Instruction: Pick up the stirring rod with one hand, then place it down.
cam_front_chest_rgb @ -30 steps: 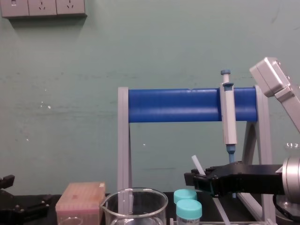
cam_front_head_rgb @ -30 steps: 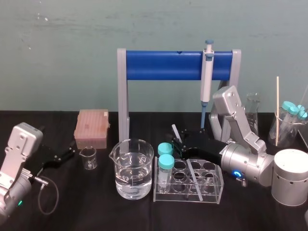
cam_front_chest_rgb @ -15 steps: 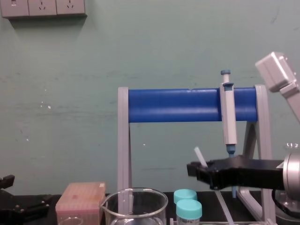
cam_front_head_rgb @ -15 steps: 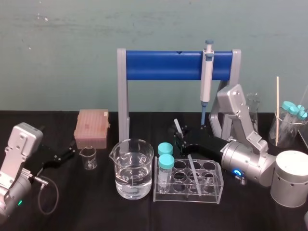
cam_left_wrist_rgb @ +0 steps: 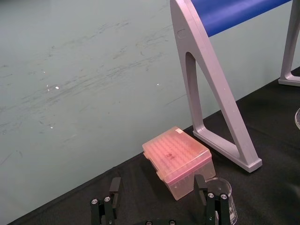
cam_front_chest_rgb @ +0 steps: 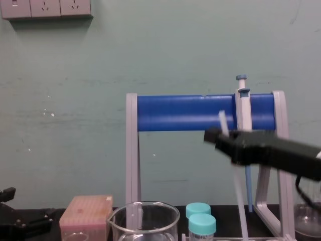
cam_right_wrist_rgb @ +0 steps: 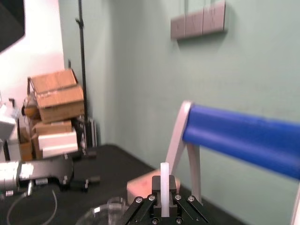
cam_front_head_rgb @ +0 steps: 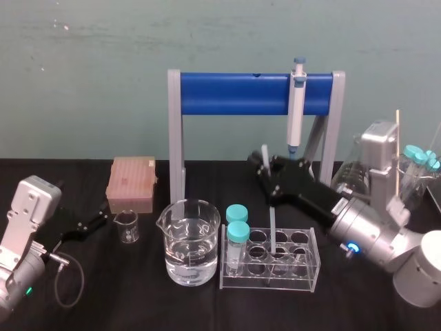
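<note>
Left claw spread, low over black table; small beaker just beside tips, pink box behind. Right claw raised, pinching rod near its top, rod near upright. Rack below, rod's lower end at it. Pipette just right of claw, stand bar behind. Green wall at back.

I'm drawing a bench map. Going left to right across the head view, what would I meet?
left pincer, parked → pink tip box → large beaker → teal-capped tubes → stirring rod, gripped by the right pincer → pipette → wooden stick
</note>
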Controlling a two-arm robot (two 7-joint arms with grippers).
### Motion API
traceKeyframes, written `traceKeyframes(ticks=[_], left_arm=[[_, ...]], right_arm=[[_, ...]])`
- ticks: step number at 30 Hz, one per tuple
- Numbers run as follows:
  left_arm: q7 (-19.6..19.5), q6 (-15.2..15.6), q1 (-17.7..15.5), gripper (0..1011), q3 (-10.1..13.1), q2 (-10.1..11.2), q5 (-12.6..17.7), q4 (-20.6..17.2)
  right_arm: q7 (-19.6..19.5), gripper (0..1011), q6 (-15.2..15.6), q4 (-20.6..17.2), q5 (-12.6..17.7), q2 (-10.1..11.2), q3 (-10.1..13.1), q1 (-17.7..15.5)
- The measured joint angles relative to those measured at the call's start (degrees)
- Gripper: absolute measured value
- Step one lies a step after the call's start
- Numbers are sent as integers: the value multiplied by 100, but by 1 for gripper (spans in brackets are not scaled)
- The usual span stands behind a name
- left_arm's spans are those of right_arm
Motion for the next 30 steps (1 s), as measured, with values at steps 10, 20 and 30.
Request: traceKeyframes(ticks=[10, 20, 30], left_arm=[[0, 0, 0, 1000, 0, 0, 0, 0], [0, 0, 0, 1000, 0, 0, 0, 0], [0, 0, 0, 1000, 0, 0, 0, 0]], right_arm=[[63, 67, -457, -600, 294, 65, 426, -1], [-86, 67, -531, -832, 358, 65, 643, 69], [-113, 67, -515, -866, 352, 89, 676, 46]])
